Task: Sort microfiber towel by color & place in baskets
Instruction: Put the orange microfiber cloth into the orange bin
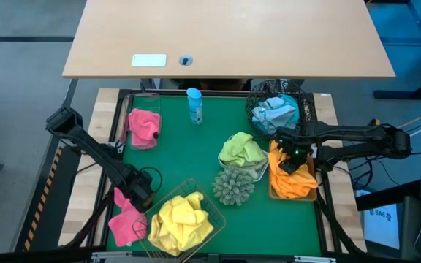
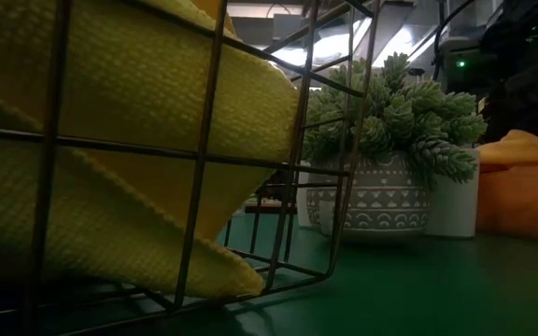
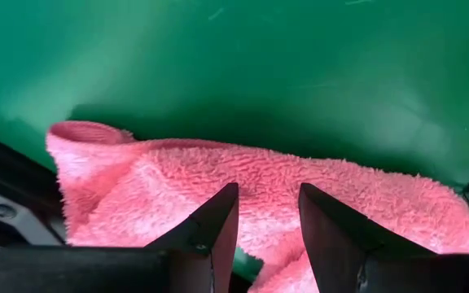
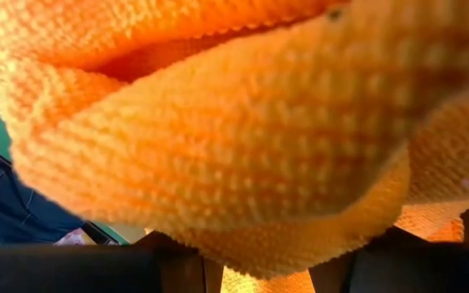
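Observation:
A pink towel (image 1: 126,221) (image 3: 137,187) lies crumpled at the near left of the green table, beside the gold wire basket (image 1: 212,212) of yellow towels (image 1: 180,223). My left gripper (image 1: 143,196) (image 3: 269,191) is open and points down, its fingers over the towel's middle. My right gripper (image 1: 289,162) (image 4: 259,273) is open, low over the orange towels (image 1: 294,183) in the tan tray (image 1: 316,196). Another pink towel (image 1: 143,128) sits in the clear bin. My left gripper points down over the pink towel's middle (image 3: 267,175), one finger on each side of it. I cannot tell whether the fingertips touch the cloth. My right gripper comes from above and slants into the top orange towel's fold (image 4: 243,236), which bulges between its parted fingers (image 4: 181,264) and hides their tips. The towel rests on the pile in the tray.
A green towel (image 1: 242,150) fills the white tray and blue-grey towels (image 1: 275,111) fill the black mesh basket (image 1: 253,98). The spiky green potted plant sits mid-table and the blue spray bottle (image 1: 194,106) stands at the far side. Bare green mat (image 1: 188,157) lies between them.

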{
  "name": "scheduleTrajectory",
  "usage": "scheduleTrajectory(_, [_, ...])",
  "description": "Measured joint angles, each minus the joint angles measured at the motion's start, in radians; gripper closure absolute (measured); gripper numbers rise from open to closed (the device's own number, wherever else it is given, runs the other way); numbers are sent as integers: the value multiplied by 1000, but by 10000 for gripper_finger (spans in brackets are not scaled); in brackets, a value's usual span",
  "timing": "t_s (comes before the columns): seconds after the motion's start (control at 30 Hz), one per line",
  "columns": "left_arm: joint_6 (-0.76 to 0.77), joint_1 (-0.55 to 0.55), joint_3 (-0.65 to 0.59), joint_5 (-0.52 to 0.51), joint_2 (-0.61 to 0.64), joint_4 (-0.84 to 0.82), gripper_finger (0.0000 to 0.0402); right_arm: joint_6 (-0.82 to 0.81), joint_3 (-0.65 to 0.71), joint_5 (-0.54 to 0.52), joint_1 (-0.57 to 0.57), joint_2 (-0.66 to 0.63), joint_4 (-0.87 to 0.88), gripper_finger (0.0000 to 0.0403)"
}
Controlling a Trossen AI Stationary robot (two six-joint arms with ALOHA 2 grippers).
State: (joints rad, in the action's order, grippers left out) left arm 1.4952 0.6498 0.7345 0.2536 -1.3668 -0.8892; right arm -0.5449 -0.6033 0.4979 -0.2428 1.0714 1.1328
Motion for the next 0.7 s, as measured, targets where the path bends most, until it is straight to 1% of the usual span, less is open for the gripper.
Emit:
scheduleTrajectory(0.23, [48, 39, 0, -6, -77, 20, 278, 0, 0, 0, 0, 0, 0, 269])
scheduleTrajectory(0.5, [47, 63, 6, -13, -191, 22, 278, 2, 0, 0, 0, 0, 0, 269])
scheduleTrajectory(0.63, [40, 64, 8, -26, -213, 23, 278, 4, 0, 0, 0, 0, 0, 269])
scheduleTrajectory(0.7, [39, 64, 8, -29, -213, 27, 284, 4, 0, 0, 0, 0, 0, 269])
